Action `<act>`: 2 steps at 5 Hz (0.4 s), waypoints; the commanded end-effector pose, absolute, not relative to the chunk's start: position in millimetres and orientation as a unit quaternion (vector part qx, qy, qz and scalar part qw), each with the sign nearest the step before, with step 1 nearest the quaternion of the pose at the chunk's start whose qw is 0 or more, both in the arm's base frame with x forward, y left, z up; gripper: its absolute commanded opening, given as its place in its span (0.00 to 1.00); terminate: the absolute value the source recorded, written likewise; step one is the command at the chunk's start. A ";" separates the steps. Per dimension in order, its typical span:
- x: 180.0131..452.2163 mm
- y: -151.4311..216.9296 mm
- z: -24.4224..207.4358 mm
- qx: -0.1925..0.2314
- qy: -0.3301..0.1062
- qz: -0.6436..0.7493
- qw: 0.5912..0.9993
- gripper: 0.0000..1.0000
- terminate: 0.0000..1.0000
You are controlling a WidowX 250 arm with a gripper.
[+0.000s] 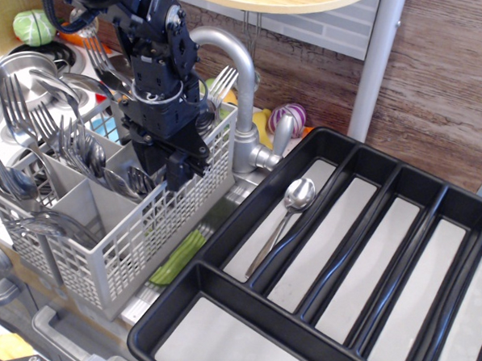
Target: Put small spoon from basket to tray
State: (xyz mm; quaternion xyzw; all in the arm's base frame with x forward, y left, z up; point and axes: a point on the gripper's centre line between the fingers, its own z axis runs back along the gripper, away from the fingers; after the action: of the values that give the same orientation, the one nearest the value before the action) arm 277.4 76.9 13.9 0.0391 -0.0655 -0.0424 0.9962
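Observation:
The light grey basket (141, 240) stands at the left with forks and spoons upright in its compartments. My black gripper (159, 166) hangs over the basket's right rear compartment, jaws open, one finger over the compartment, the other in front of the basket's right wall; I cannot tell which of the spoons there is a small spoon. Nothing is held. One small spoon (292, 203) lies in the leftmost long compartment of the black tray (218, 309), bowl pointing away. The tray's other compartments hold nothing.
A curved steel faucet (241, 91) rises right behind the basket, close to my arm. Several forks (34, 125) stick up at the basket's left. A red onion (286, 116), a steel pot (21, 64) and a grey pole (376, 66) stand at the back.

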 end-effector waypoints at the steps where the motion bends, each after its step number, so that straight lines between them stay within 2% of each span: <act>1: 284.9 86.5 25.2 0.050 -0.082 -0.047 0.994 0.00 0.00; 2: 284.5 92.3 27.9 0.054 -0.079 -0.053 0.994 0.00 0.00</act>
State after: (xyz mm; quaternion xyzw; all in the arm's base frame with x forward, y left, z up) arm 280.2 91.0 20.1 0.0479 -0.0643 -0.0489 0.9956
